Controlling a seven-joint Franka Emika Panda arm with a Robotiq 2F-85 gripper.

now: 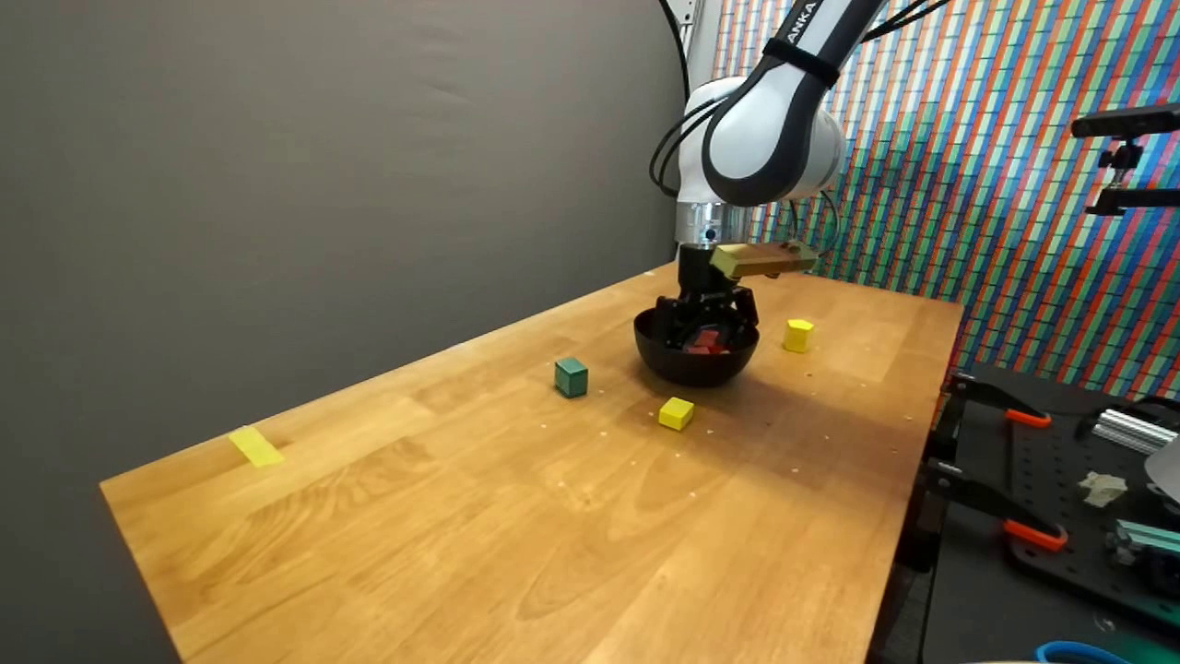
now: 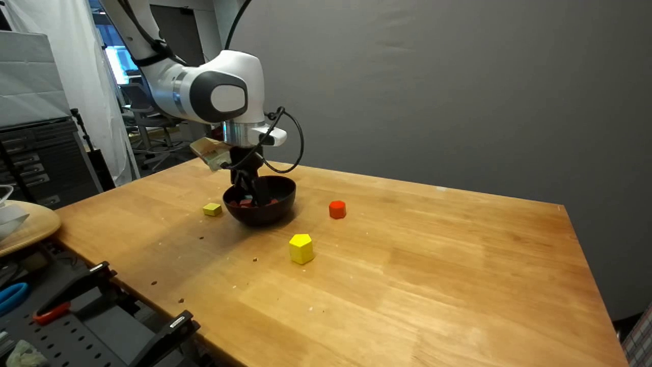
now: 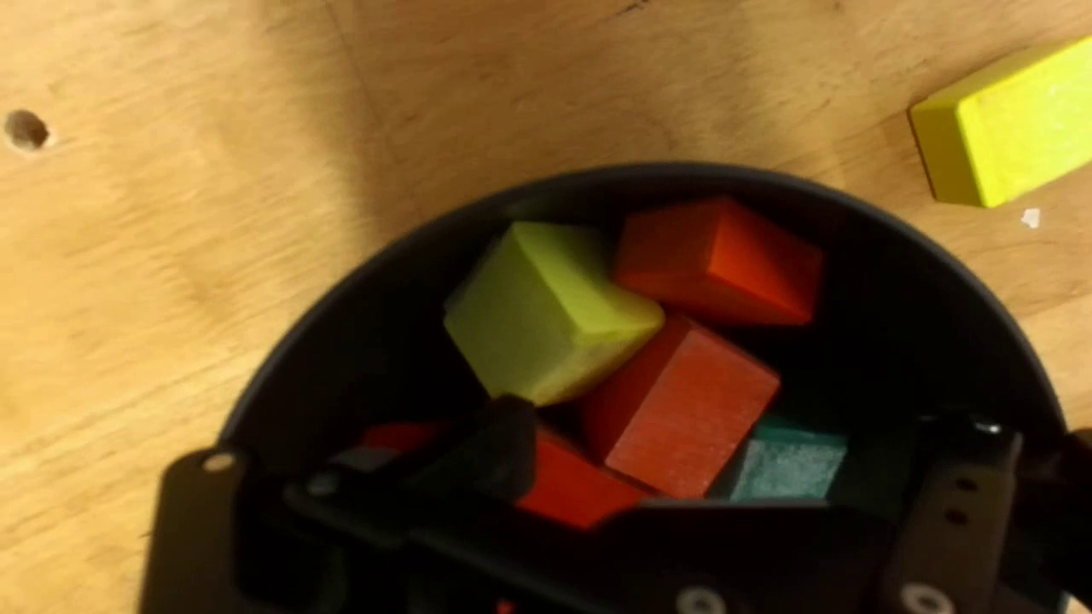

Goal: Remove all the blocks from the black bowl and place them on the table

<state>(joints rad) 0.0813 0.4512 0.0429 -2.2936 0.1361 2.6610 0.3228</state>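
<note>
Wrist view and both exterior views inspected. Room: grey wall behind the work; a striped backdrop and a white curtain each show in an exterior view. Table: light wood-grain top, bearing all work items. Arm: wrist directly above the bowl, which stands upright, loaded. Gripper: fingers parted inside the bowl, no block seen pinched between them. Tape: one yellow strip near the table's edge.

Blocks, in the bowl: a yellow block, a green block and at least three red blocks, some partly hidden by the gripper. On the table: two yellow blocks, in both exterior views; a further green block and a further red block each show in an exterior view, and could not be matched.

Step in hand, as judged: picking the next block, task part done. The middle red block seems best placed. Centre on it, set the pads square to opposite flat faces and close slowly; it seems to lean on neighbours, so one could wedge in. Keep fingertips off the bowl's wall or the bowl may slide, and lift straight past the rim before travelling. Surface defects, minor: small holes and pale specks.
</note>
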